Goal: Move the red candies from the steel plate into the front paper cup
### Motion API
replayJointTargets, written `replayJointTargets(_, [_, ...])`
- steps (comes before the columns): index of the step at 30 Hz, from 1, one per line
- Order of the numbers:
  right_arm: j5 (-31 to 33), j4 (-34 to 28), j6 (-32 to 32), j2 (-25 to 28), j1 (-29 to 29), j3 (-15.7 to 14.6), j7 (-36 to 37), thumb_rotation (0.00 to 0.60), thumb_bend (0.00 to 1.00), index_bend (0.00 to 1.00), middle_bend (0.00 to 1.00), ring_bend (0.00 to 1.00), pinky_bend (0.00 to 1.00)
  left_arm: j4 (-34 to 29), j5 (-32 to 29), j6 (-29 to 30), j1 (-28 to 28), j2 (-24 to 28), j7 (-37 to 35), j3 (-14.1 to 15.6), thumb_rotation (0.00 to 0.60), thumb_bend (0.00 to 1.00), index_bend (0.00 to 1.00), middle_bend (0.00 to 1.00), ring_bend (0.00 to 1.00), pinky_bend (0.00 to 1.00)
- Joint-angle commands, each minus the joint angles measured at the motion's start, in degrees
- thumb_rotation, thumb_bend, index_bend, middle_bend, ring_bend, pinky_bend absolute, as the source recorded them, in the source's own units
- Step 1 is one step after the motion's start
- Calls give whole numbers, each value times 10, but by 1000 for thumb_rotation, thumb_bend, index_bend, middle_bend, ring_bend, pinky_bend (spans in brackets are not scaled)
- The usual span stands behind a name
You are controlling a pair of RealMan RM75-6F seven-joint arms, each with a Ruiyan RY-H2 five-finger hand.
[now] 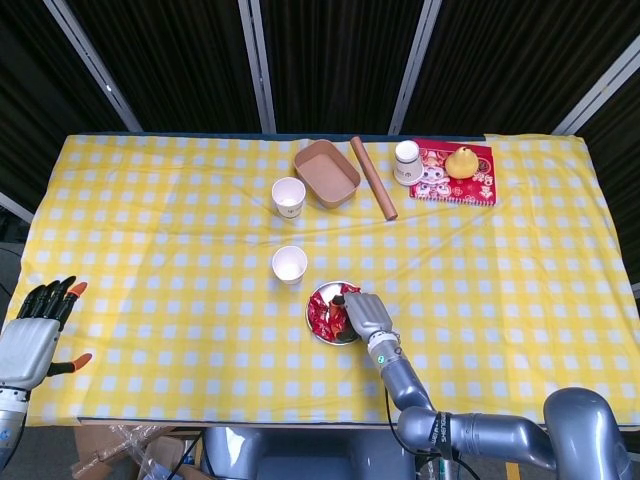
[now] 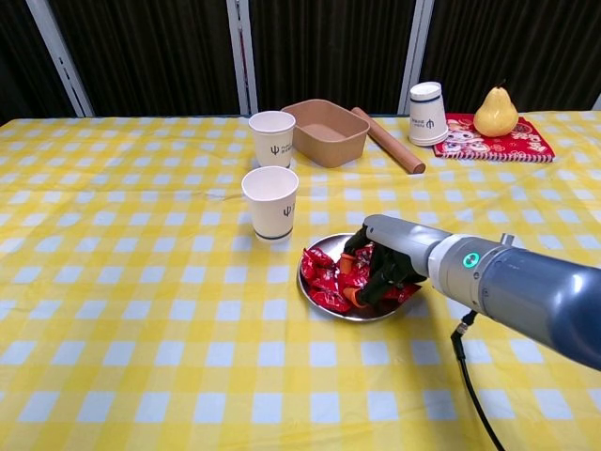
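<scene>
The head view looks steeply down from high above the near edge of the worktop (image 1: 150,250), taking in the whole yellow checked cloth. The chest view sits low and close, looking down at a slant across the worktop toward the dark curtains. Both share the steel plate (image 1: 322,330) (image 2: 324,307), the cups behind it and the pear (image 1: 462,161) (image 2: 494,113) far right of it.

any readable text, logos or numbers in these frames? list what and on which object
Nothing reads clearly.
Front paper cup: dark logo with small print beneath, too blurred to read.
Back paper cup: same logo, unreadable.
Upside-down white cup: dark logo and print, unreadable.
Red mat under the pear: cartoon pattern, any lettering too small.
</scene>
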Motion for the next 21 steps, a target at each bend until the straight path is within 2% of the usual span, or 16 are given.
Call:
replayJointTargets(1, [-1, -1, 1, 1, 0, 0, 2, 600, 562, 611, 872, 1000, 951, 0, 0, 1, 0, 0, 0, 0, 600, 0, 0, 0, 0, 0])
replayJointTargets(8, [-12, -9, 8, 4, -1, 6, 12, 600, 588, 643, 874, 1000, 951, 0, 0, 1, 0, 0, -1, 0, 600, 0, 0, 0, 0, 0])
replayJointTargets(21, [-29, -45, 30, 20, 1, 16, 16, 600, 604, 644, 874, 1000, 951, 0, 1, 2, 0, 0, -3, 0, 600, 0, 0, 0, 0, 0])
